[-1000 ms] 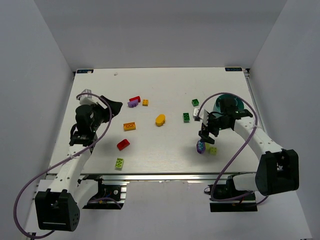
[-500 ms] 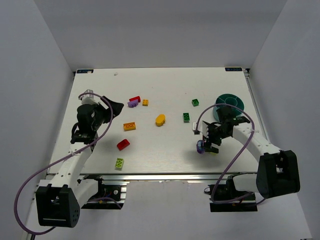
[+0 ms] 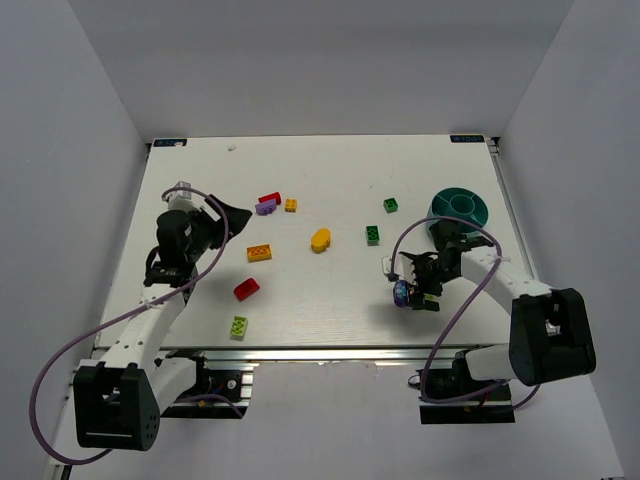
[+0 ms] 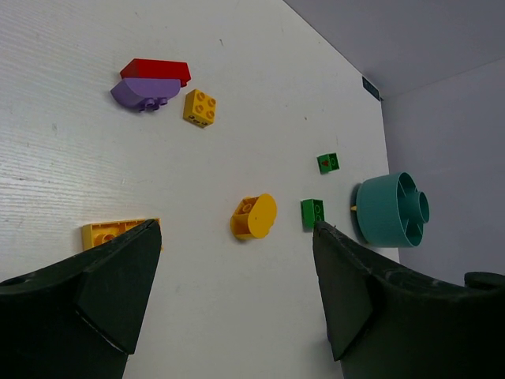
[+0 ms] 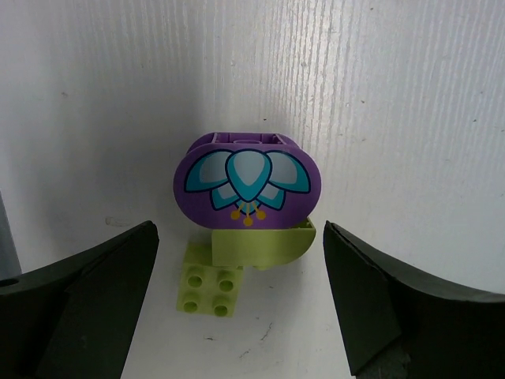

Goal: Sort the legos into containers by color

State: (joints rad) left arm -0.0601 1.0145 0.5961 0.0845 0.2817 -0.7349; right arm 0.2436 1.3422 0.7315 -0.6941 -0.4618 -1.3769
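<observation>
Purple brick (image 5: 247,180) sits on a lime brick (image 5: 260,241) near the tabletop's front edge. Right gripper (image 3: 415,285), wide open and empty, is right by it; it should squeeze next. Left gripper (image 3: 228,217) is open, empty.

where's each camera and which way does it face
Top external: above, behind the robot, looking down on the table; left hand and right hand show.
Left wrist: on the left wrist, looking across the table toward the teal bowl; left fingers below.
Right wrist: on the right wrist, facing a purple brick with a lime brick; right fingers at sides.
Shared: top and left wrist see the bowl.
</observation>
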